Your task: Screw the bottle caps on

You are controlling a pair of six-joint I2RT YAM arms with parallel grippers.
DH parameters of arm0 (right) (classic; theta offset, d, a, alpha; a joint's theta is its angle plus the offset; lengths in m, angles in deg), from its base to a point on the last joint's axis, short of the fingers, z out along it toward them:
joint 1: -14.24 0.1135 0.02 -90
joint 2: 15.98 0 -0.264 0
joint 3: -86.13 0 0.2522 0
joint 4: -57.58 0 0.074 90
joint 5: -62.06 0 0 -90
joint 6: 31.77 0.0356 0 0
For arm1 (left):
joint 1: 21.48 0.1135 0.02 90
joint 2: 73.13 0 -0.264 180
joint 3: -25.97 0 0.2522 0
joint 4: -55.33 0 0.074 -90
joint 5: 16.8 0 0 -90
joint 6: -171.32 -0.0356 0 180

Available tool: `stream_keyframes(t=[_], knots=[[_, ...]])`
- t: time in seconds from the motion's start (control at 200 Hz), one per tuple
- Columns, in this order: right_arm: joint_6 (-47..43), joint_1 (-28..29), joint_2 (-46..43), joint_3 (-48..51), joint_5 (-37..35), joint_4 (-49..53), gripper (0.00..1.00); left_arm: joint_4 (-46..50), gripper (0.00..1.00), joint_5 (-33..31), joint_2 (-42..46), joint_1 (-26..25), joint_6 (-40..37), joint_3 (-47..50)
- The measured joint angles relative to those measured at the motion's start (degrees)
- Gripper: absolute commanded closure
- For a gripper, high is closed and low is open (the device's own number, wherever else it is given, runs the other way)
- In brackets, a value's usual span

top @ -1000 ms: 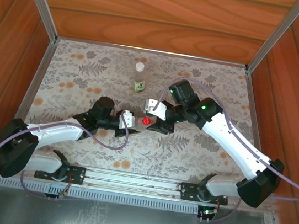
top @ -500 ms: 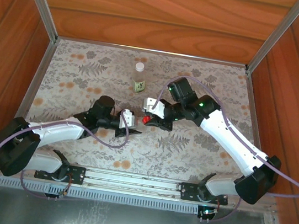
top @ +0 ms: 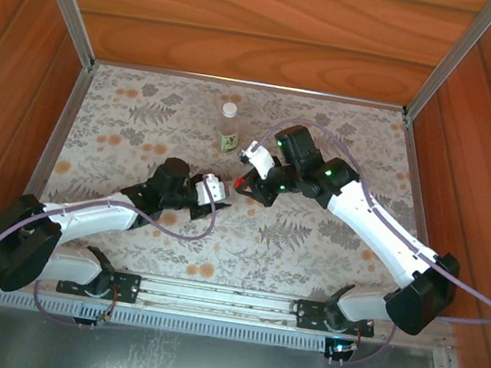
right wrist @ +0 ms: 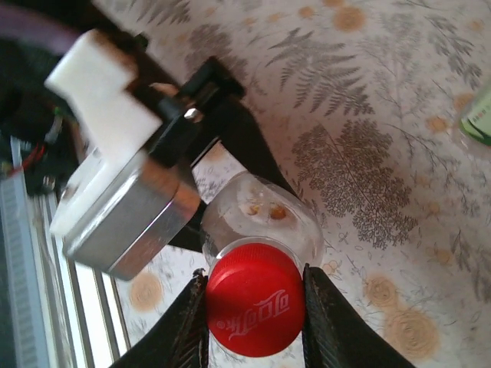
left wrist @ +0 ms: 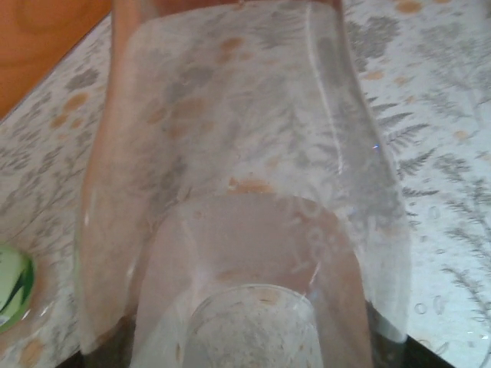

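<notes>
My left jaws grip the bottle [left wrist: 245, 153]; my right jaws, at its 3 o'clock, pinch the red cap [right wrist: 253, 307] onto it. I think twisting comes next.

Two bottles [top: 227, 136] [right wrist: 261, 211]; one red cap [right wrist: 255, 310], one seemingly white cap [top: 229, 109].

Your overhead view looks down on the whole bench [top: 126, 121]; both wrist views press close on the bottle [right wrist: 265, 215].
</notes>
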Motion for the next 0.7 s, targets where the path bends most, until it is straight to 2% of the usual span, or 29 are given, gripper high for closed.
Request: stream_keyframes(t=[0.08, 0.14, 0.275, 0.36, 0.41, 0.63, 0.7], knots=[[6.12, 0.11, -2.32, 3.78, -1.77, -4.63, 0.4, 0.02, 0.54, -0.33, 0.15, 0.76, 0.24, 0.0], [10.12, 0.37, -5.22, 8.22, -3.43, -9.92, 0.31, 0.02, 0.53, 1.49, 0.22, 1.84, 0.61, 0.02], [12.98, 0.39, -12.28, 19.69, -3.63, -23.93, 0.25, -0.02, 0.53, 10.86, 0.17, 4.57, 2.56, 0.0], [12.96, 0.37, -12.61, 22.67, -1.75, -29.62, 0.25, -0.04, 0.53, 15.82, -0.63, 4.76, 4.04, -0.22], [12.94, 0.37, -11.74, 23.32, -0.26, -32.33, 0.28, -0.02, 0.53, 17.88, -1.31, 4.74, 4.87, -0.37], [13.18, 0.39, -8.98, 23.56, 4.37, -40.54, 0.63, -0.11, 0.51, 21.35, -2.01, 4.76, 6.88, -1.66], [12.96, 0.39, -8.68, 23.56, 5.16, -41.29, 0.7, -0.26, 0.49, 21.44, -2.14, 4.83, 7.37, -1.97]])
